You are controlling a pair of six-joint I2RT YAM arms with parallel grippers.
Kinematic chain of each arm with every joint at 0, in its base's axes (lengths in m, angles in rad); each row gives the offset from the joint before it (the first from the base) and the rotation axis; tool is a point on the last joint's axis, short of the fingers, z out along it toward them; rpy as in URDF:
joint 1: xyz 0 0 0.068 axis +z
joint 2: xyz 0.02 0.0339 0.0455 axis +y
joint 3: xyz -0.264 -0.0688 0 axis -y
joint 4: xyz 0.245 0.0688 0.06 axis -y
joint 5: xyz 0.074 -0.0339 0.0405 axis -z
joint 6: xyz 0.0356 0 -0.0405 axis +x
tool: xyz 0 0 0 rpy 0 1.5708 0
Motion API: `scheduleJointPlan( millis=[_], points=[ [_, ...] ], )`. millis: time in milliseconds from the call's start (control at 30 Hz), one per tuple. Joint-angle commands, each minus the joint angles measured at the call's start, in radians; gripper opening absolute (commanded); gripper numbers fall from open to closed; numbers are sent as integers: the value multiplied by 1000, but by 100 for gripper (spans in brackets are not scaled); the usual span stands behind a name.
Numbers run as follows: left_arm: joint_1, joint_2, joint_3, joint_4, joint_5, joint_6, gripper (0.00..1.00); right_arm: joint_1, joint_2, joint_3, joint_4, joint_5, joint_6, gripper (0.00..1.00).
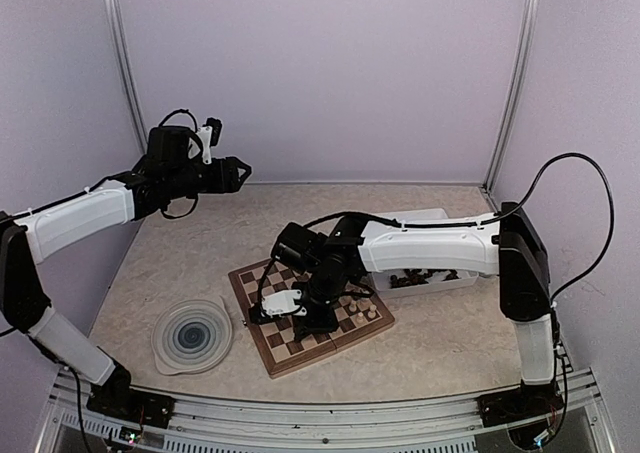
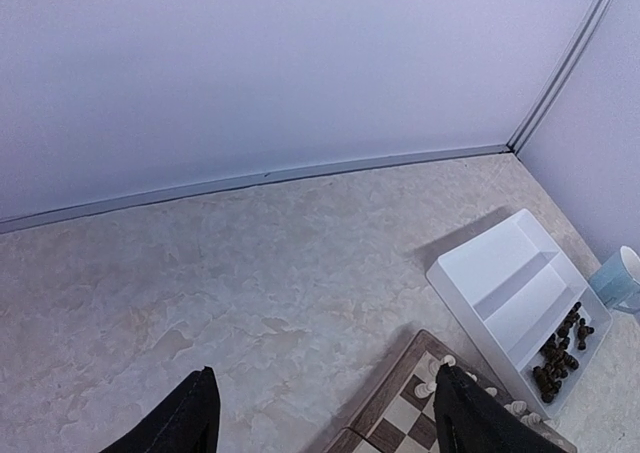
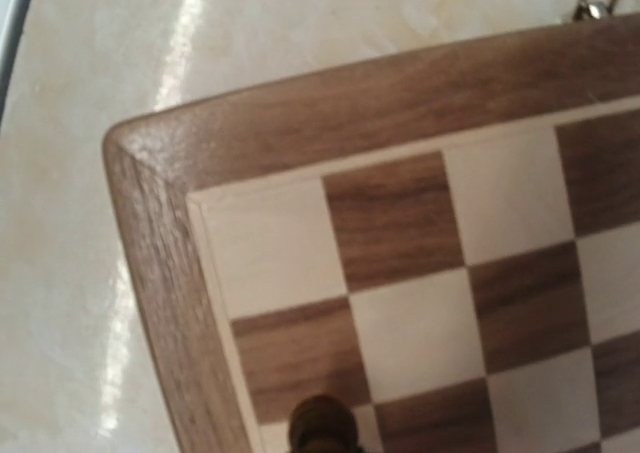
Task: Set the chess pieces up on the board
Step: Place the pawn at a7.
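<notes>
Resting on the bench [image 1: 190, 253], the board [image 1: 300, 351] lies beside a white tray [image 2: 500, 273] holding dark pieces [image 2: 562, 358]. Left end effector [image 1: 236, 173] hangs open, high up; right end effector [image 1: 282, 308] is closed low over the board's corner, near one dark piece [image 3: 322, 425].

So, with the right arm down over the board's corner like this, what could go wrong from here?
1. The dark piece that the right gripper seems to hold hangs over a line between squares near the corner of the board; released there, it may straddle squares or tip.
2. The right arm lies low across the board, close to the pale pieces already standing; pulling back could knock them over.
</notes>
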Motion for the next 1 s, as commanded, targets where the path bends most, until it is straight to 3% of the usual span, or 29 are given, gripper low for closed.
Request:
scheduleJointPlan(
  millis=[0,967],
  points=[
    [9,-38,8,-15,-9,4,73,21,29,34,-33,-25,1,0],
    [14,-43,10,-20,15,-4,74,55,62,15,-6,46,12,1]
  ],
)
